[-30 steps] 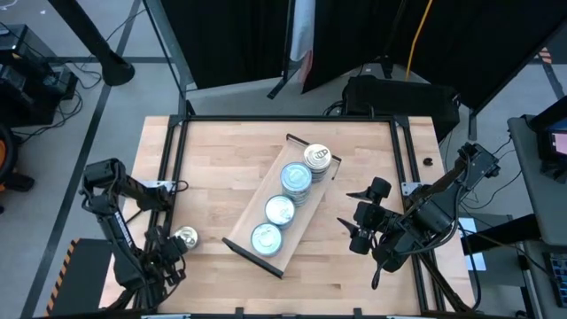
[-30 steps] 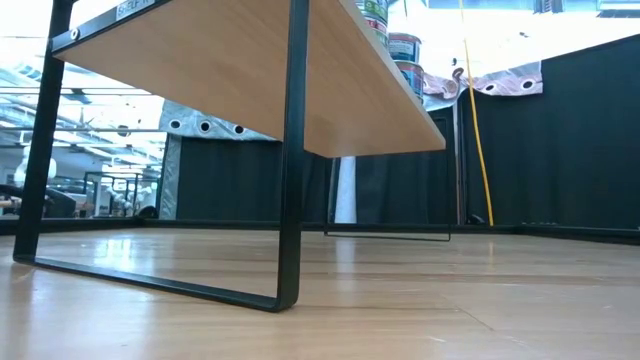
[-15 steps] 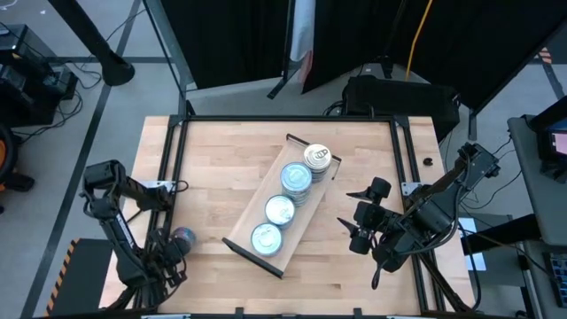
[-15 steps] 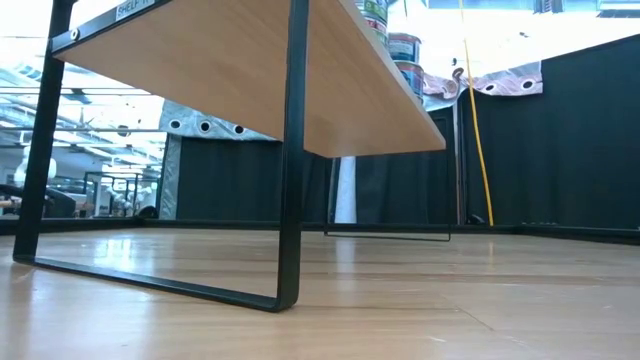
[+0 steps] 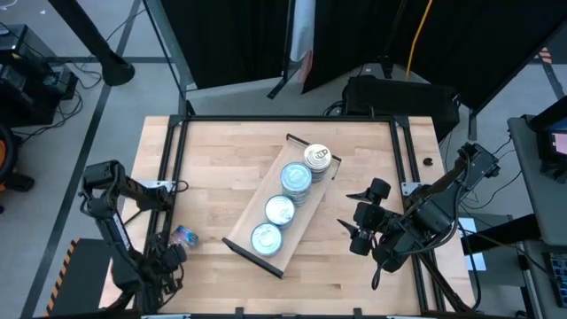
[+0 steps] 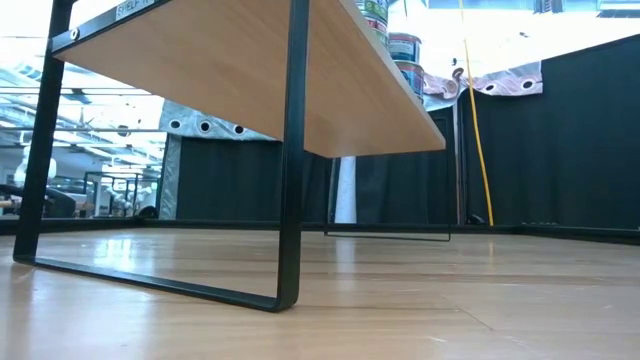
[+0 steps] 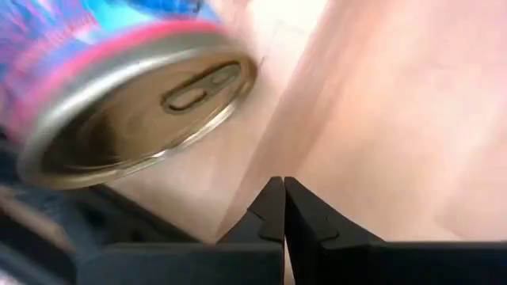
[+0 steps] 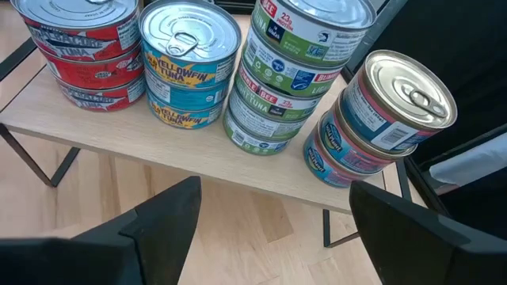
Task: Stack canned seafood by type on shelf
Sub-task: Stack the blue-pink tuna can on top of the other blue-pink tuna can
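I see four tin stacks on the pale wooden shelf [image 8: 190, 154]: red [image 8: 83, 59], yellow-and-teal [image 8: 188, 67], green [image 8: 293, 75], blue-and-pink [image 8: 372, 127].

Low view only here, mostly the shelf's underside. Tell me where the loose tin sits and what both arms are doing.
Observer: One pink-and-blue tin lies off the shelf, on the table by the left arm, tipped over.
Operator: Report the left jaws.
Observer: The left gripper is shut and empty, just short of that tin.
Operator: Now the right.
Observer: The right gripper is open, holding nothing, to the right of the shelf and facing four stacks of tuna tins.
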Action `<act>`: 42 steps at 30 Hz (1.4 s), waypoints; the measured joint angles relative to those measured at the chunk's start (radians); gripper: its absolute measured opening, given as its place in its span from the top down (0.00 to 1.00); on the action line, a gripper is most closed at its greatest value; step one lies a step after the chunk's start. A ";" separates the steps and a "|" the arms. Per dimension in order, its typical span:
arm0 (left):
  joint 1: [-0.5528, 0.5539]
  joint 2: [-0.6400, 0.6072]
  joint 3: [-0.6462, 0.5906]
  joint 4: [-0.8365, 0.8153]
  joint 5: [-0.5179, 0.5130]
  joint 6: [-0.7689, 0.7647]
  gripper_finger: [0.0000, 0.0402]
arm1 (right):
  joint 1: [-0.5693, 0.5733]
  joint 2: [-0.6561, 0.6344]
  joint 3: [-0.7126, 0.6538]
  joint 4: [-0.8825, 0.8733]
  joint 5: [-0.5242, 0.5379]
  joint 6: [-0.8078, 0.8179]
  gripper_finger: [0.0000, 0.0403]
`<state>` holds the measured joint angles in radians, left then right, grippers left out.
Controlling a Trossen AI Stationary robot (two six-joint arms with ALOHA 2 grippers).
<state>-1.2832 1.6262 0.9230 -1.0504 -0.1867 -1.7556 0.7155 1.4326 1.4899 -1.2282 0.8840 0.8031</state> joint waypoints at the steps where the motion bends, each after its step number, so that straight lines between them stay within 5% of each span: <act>1: 0.003 -0.009 0.033 -0.038 0.000 0.020 1.00 | 0.000 0.000 0.000 0.000 0.000 -0.001 0.22; 8: 0.082 -0.103 0.252 -0.338 -0.003 0.149 0.90 | 0.000 0.000 0.000 0.001 0.001 -0.010 0.22; 18: 0.293 -0.195 0.247 -0.408 -0.018 0.704 0.32 | 0.000 0.003 0.000 0.013 -0.034 -0.003 0.22; 22: 0.353 -0.193 0.231 -0.407 0.007 0.878 0.16 | 0.000 0.006 0.000 0.014 -0.056 -0.003 0.22; 29: 0.380 -0.193 0.174 -0.318 0.127 1.079 0.12 | 0.000 0.006 0.000 0.014 -0.056 -0.007 0.22; 42: 0.437 -0.192 -0.019 -0.199 0.133 1.159 0.12 | 0.000 0.006 0.000 0.014 -0.056 -0.014 0.22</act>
<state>-0.8463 1.4339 0.9043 -1.2491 -0.0536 -0.5964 0.7155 1.4384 1.4899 -1.2140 0.8284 0.7891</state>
